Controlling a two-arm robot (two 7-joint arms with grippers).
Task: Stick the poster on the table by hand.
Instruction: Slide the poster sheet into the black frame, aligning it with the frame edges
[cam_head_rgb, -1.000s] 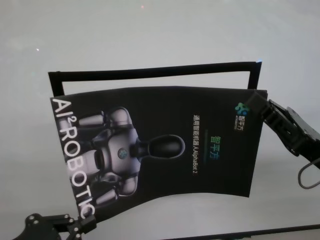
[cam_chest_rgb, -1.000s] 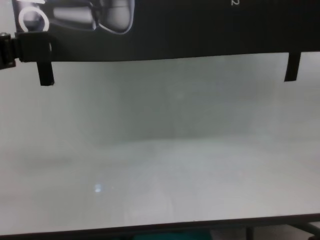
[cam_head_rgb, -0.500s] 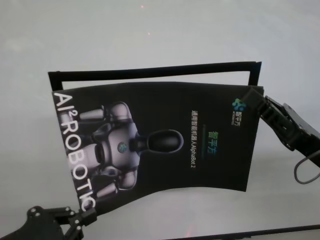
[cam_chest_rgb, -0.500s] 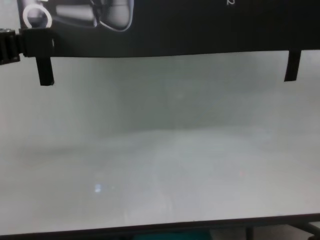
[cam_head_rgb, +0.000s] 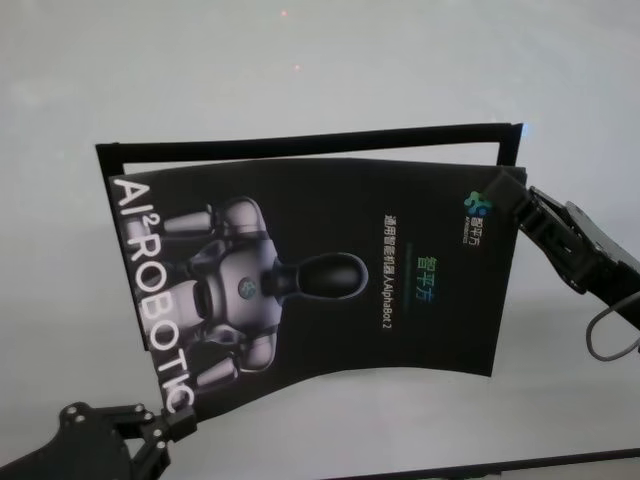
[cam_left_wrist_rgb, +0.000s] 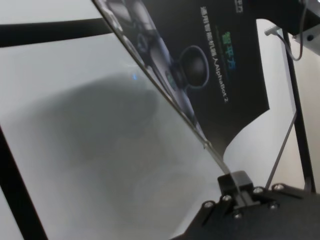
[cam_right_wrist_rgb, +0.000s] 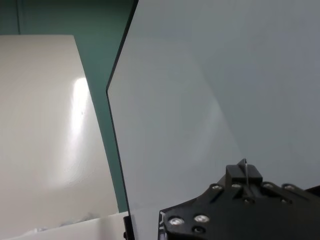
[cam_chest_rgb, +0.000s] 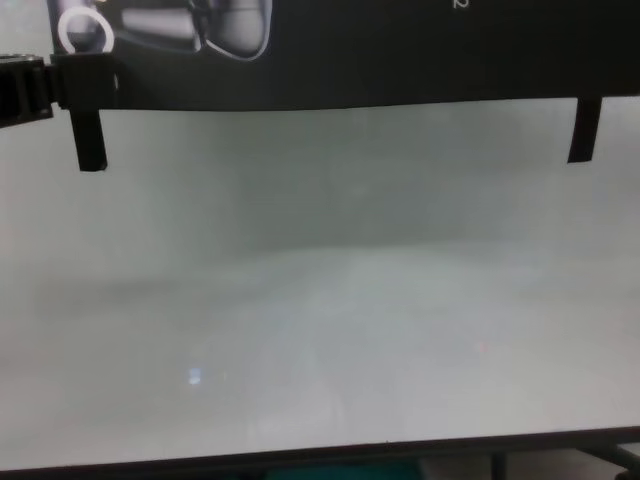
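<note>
Nearest the robot, the thin dark front edge of the wide pale grey-white table (cam_chest_rgb: 320, 330) is seen in the chest view, with bare surface behind it. Above that surface, the large black glossy poster (cam_head_rgb: 330, 270), printed with a grey-white robot figure and big white letters, is held lifted off the table and bowed, with its shadow cast below in the left wrist view. Its near left corner is clamped by the black blocky left gripper (cam_head_rgb: 172, 428), whose fingers are pressed together on the sheet's edge. A narrow black strip (cam_chest_rgb: 88, 140) is seen below the poster's lower edge on the left, and a second strip (cam_chest_rgb: 583, 130) on the right. Farther off, the poster's far right corner is pinched by the black segmented right gripper (cam_head_rgb: 523, 200), closed on the sheet.
</note>
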